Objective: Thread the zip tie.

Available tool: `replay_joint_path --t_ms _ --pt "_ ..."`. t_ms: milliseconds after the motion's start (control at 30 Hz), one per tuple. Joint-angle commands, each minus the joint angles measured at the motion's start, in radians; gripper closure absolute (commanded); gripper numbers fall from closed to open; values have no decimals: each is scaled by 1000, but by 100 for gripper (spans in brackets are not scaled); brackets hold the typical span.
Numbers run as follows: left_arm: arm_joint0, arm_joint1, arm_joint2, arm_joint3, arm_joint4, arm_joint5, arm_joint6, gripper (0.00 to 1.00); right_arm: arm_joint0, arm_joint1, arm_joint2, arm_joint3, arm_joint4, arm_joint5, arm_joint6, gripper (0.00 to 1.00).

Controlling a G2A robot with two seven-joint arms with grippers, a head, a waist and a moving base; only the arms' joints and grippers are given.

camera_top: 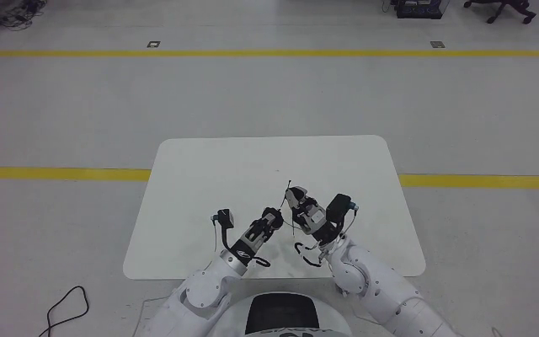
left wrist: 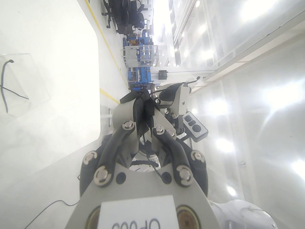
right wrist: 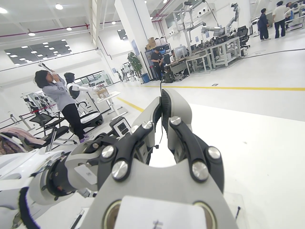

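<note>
The zip tie (right wrist: 161, 84) is pinched between the tightly closed fingers of the right pincer (right wrist: 162, 103). In the top view its thin black strap runs from twelve to six o'clock and sticks out past the fingertips at both ends. Both pincers are held over the desk (camera_top: 210, 168), near its six o'clock edge. The left pincer (camera_top: 273, 218) is set just beside the right one, at about eight o'clock of it. Its dark-padded fingers (left wrist: 140, 110) are pressed together, but whether the strap is caught between them cannot be told. A clear sheet (left wrist: 35, 77) with loose black ties (left wrist: 3, 82) on it is seen lying on the desk.
</note>
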Motion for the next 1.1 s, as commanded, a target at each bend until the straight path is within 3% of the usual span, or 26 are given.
replay_joint_path --t_ms 0,1067 --pt "0 0 0 0 -1 0 0 100 0 0 -1 0 1 0 5 100" --pt "0 -1 -1 2 -2 0 -3 100 -3 2 5 -10 -8 0 4 100"
